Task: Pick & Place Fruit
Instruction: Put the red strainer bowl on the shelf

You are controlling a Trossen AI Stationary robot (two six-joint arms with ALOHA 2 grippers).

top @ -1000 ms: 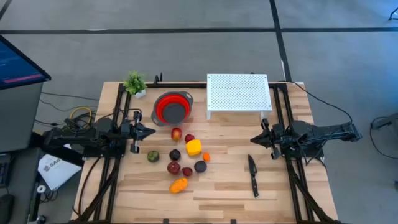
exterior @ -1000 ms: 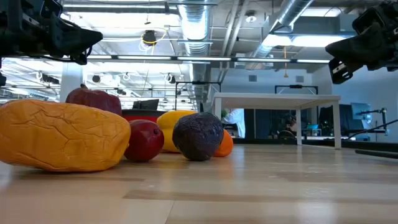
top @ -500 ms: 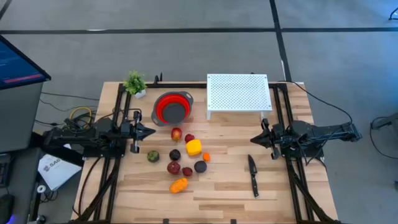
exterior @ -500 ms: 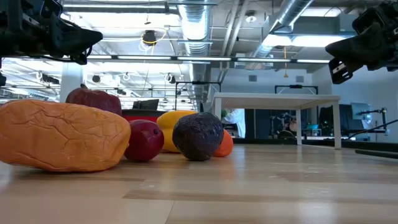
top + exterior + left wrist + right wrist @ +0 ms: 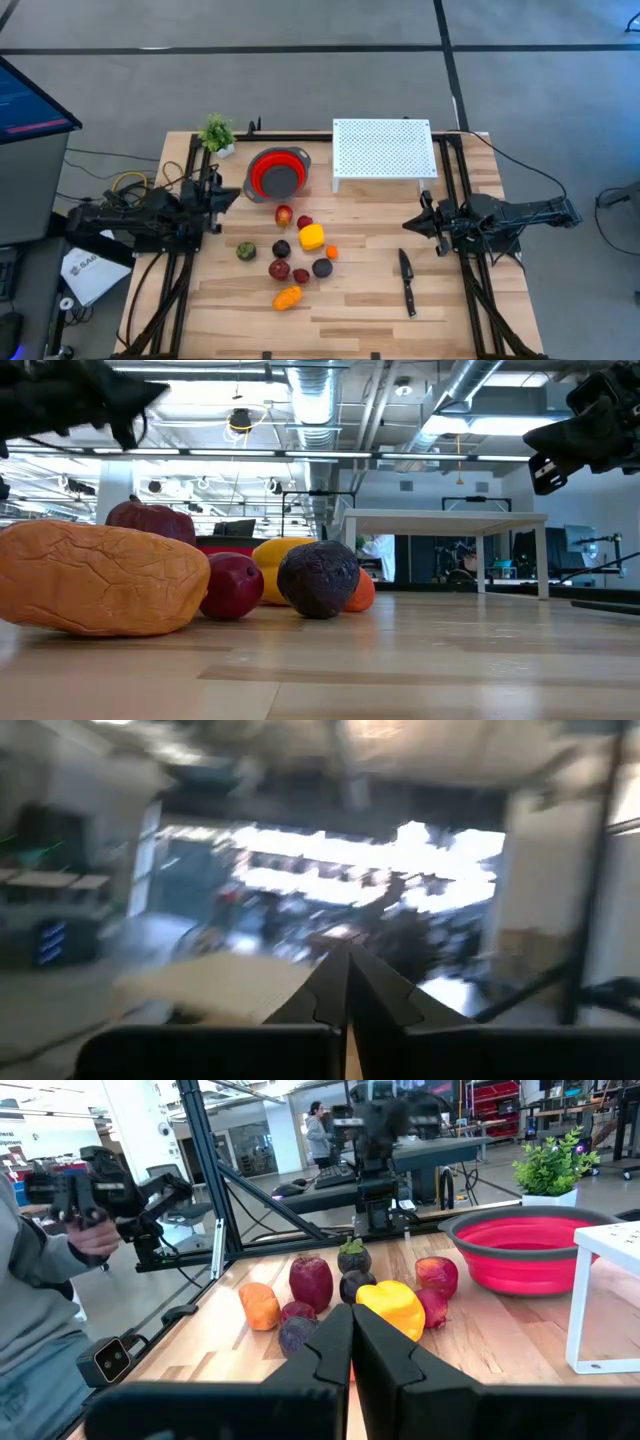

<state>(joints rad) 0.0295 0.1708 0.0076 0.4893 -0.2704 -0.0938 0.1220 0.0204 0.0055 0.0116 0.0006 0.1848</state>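
Note:
The fruit lies in a loose cluster mid-table in the high view: a larger yellow piece (image 5: 311, 237), an orange one (image 5: 287, 297), a small orange one (image 5: 331, 252), a green one (image 5: 246, 251), a red-yellow one (image 5: 284, 214), and several dark red and purple-black pieces. Each rests on the wood. My left gripper (image 5: 234, 191) is shut, above the table left of the cluster, pointing toward the red bowl (image 5: 277, 173). In its wrist view the left gripper (image 5: 347, 962) shows only blurred room beyond. My right gripper (image 5: 405, 222) hovers shut to the right of the fruit, and its wrist view has the right gripper (image 5: 351, 1316) facing the pile.
A black-handled knife (image 5: 407, 281) lies on the table near the right gripper. A white perforated rack (image 5: 384, 152) stands at the far edge, with a small potted plant (image 5: 216, 133) at the far left corner. A person (image 5: 40, 1280) holding a device stands beyond the table's near side.
My left gripper has risen and swung toward the table's far edge, turning from pointing across the table to slanting toward the red bowl; it stays shut and shows motion blur. The fruit and my right arm have kept still.

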